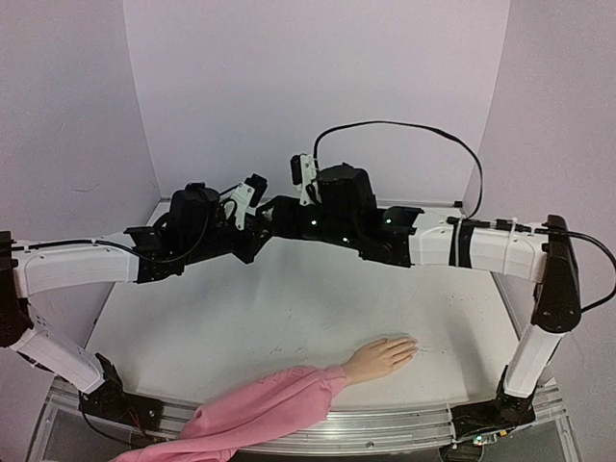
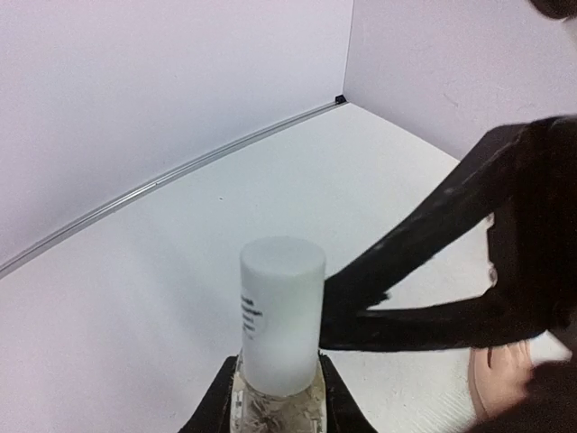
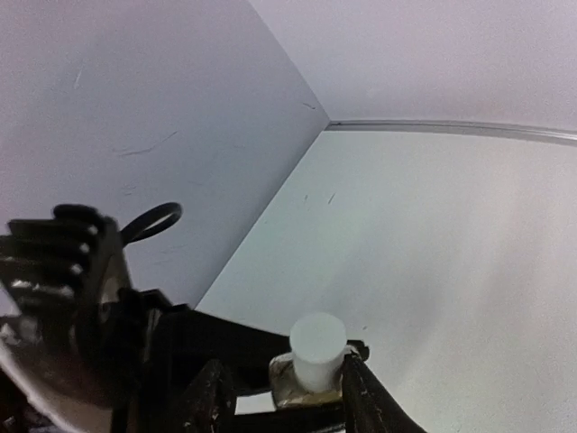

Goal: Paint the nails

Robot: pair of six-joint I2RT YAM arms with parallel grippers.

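Observation:
The peach mannequin hand (image 1: 383, 356) lies palm down near the table's front edge, in a pink sleeve (image 1: 274, 404). Its nails (image 1: 408, 345) are too small to tell from the fingertips. Both grippers meet in the air over the back of the table. My left gripper (image 2: 277, 397) is shut on the glass body of a small bottle with a white cap (image 2: 281, 311). My right gripper (image 3: 284, 365) stands open around that cap (image 3: 317, 350): one finger is against it and the other stands clear. In the top view the arms hide the bottle. A blurred part of the hand (image 2: 500, 379) shows under the right gripper's black fingers (image 2: 424, 248).
The white table (image 1: 289, 308) is closed in by lilac walls (image 1: 318, 96) at the back and both sides. A black cable (image 1: 404, 130) loops above the right arm. The sleeve hangs over the front metal rail (image 1: 404, 423).

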